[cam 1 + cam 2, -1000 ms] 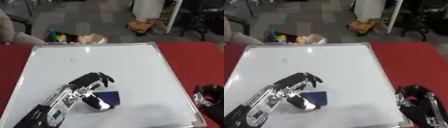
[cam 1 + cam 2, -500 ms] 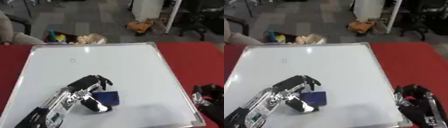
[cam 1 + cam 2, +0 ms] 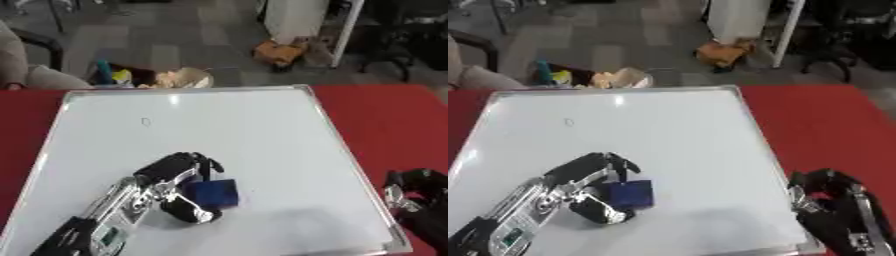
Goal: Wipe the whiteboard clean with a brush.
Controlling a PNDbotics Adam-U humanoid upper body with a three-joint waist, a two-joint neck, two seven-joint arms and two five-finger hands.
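Note:
A white whiteboard [image 3: 254, 135] with a silver frame lies flat on the red table. A small dark mark [image 3: 145, 121] shows near its upper left. My left hand [image 3: 175, 175] comes in from the lower left and is curled round a dark blue brush [image 3: 214, 194], which rests on the lower middle of the board. My right hand [image 3: 833, 210] is held in the air at the lower right, above the board's edge, with its fingers curled and nothing in them.
The red table [image 3: 385, 120] surrounds the board on the left and right. Beyond the far edge are a grey floor, a chair arm [image 3: 26, 75], some coloured clutter [image 3: 149, 77] and an orange item [image 3: 278, 51].
My left hand and the blue brush have stayed near the board's lower middle, shifting only slightly. The right hand has not moved.

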